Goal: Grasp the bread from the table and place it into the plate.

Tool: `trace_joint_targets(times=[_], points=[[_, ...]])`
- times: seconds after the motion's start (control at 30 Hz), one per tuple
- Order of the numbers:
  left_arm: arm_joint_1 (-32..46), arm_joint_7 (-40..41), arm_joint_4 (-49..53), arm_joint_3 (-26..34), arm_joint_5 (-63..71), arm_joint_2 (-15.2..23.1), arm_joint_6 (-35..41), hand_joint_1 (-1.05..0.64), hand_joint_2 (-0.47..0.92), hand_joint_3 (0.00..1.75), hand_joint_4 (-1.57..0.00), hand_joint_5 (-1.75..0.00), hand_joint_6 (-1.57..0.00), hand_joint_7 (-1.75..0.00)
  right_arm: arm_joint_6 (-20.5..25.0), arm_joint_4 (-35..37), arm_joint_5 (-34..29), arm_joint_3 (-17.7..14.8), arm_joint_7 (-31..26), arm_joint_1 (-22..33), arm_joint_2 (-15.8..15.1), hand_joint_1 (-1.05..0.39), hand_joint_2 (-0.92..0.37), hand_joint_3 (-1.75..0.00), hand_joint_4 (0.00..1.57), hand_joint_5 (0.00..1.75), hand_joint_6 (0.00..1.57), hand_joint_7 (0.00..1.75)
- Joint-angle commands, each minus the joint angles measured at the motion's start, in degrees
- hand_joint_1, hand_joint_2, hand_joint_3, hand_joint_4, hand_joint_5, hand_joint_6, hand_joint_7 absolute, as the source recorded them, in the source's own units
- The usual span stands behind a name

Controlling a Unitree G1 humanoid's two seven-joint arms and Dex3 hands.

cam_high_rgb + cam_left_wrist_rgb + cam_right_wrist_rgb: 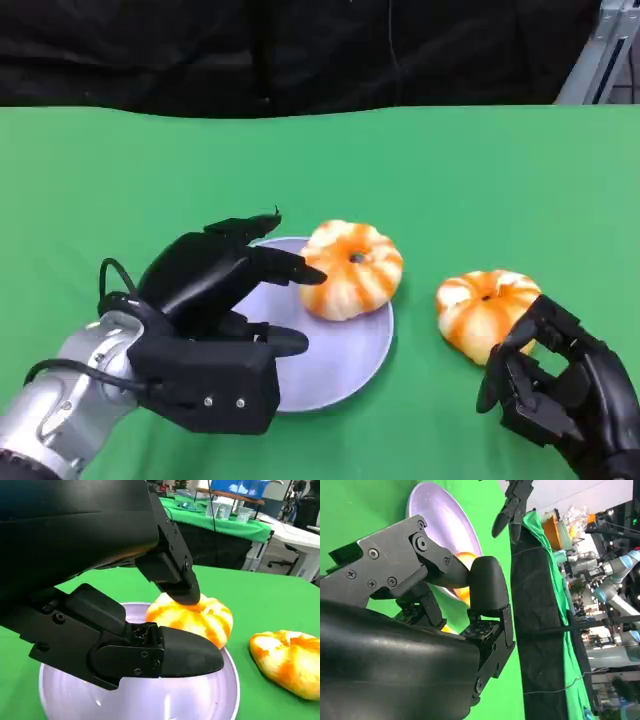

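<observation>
two breads (352,268) (486,311) showing | one plate (340,360) sitting — two hands (215,300) (560,390) hovering

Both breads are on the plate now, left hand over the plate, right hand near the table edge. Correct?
Not quite. One bread sits on the plate; the second bread lies on the green table beside it, as the head view shows. The left hand is over the plate, the right hand near the edge.

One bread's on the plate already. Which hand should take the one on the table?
Right, probably. The right hand sits beside the loose bread on the table, fingers closed. The left hand is over the plate, at the other bread.
</observation>
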Motion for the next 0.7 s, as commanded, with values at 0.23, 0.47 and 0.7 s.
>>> trace_joint_targets(times=[0.23,0.47,0.7], points=[[4.28,-0.61,-6.51,4.87,-4.2,-0.8,3.38,-0.84,0.92,0.38,-0.59,-0.09,-1.11,-0.06,-0.33,0.21,0.86,-0.78,0.81,-0.18,-0.76,-0.14,-0.59,-1.1,0.84,1.75,0.61,1.68],[7.88,-14.33,-6.15,10.99,-29.36,-3.99,1.99,-0.01,0.92,0.33,-0.98,-0.24,-1.01,-0.01,-0.05,-0.29,-0.08,-0.58,-0.02,0.08,-0.77,-0.15,-0.58,-1.11,0.85,1.75,0.62,1.68],[13.28,-26.49,-11.37,16.98,-47.42,-4.5,12.54,0.08,0.63,1.16,-0.84,-1.59,-0.99,-1.07,0.89,-1.23,0.05,-0.34,-0.27,0.34,-1.01,-0.14,-0.59,-1.09,0.84,1.75,0.63,1.68]])
